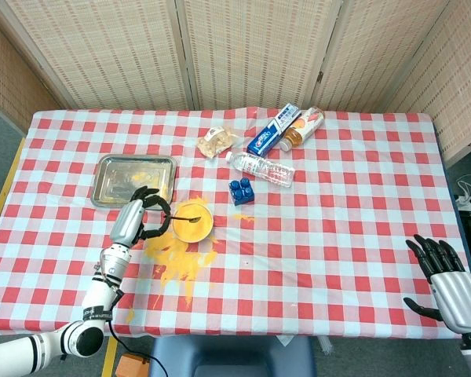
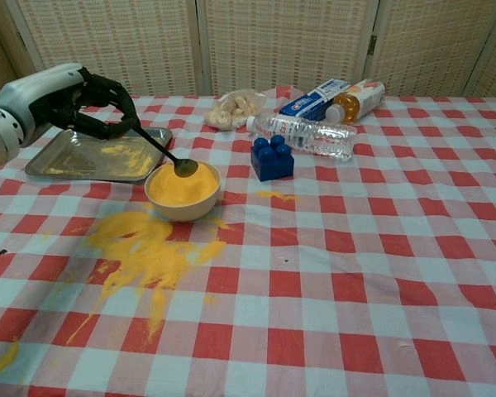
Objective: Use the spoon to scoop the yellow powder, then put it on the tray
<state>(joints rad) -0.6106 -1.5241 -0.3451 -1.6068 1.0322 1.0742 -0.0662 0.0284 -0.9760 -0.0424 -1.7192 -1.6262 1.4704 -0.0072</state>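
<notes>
A cream bowl (image 2: 182, 203) (image 1: 193, 222) full of yellow powder stands left of centre on the checked cloth. My left hand (image 2: 83, 101) (image 1: 144, 212) holds a dark spoon (image 2: 167, 155) by its handle, just left of the bowl; the spoon's bowl hovers at the powder's surface near the bowl's middle. Behind it lies a steel tray (image 2: 70, 159) (image 1: 110, 182) with smears of yellow powder in it. My right hand (image 1: 447, 281) hangs open off the table's near right corner, seen only in the head view.
Spilled yellow powder (image 2: 140, 244) covers the cloth in front of the bowl. A blue brick (image 2: 272, 157), a lying water bottle (image 2: 302, 136), a snack bag (image 2: 236, 107), a toothpaste box (image 2: 314, 99) and an orange bottle (image 2: 357, 101) lie behind.
</notes>
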